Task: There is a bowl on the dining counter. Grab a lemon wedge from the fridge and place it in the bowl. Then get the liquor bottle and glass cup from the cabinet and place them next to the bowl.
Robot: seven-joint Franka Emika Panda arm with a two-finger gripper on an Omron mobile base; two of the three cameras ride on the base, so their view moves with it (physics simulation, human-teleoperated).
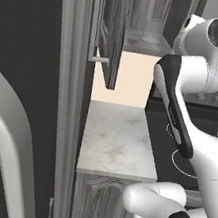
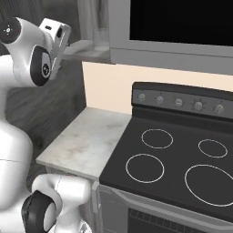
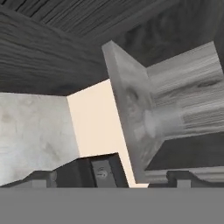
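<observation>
Kitchen corner ahead of me: the fridge (image 1: 8, 113) fills the left of the left base view, dark grey, with its pale curved handle (image 1: 9, 139) sweeping across the lower left. Beside it sits a short marble desk (image 1: 115, 142) against a cream wall, and right of that a black stove (image 2: 182, 159) with four ring burners and a row of knobs (image 2: 179, 102). Above the stove I see a dark-fronted microwave (image 2: 182, 22).

Over the desk hangs the cabinet (image 1: 112, 30), its door swung open, the pale bar handle (image 1: 97, 55) on the door's edge. On the shelf inside stands the glass cup (image 1: 150, 17), faint and see-through; in the right base view it shows toward the shelf's back.

My arm is raised with the hand up at cabinet height. The tool (image 3: 111, 177) has its two tips wide apart with nothing between them, pointing at the cabinet's open inside.
</observation>
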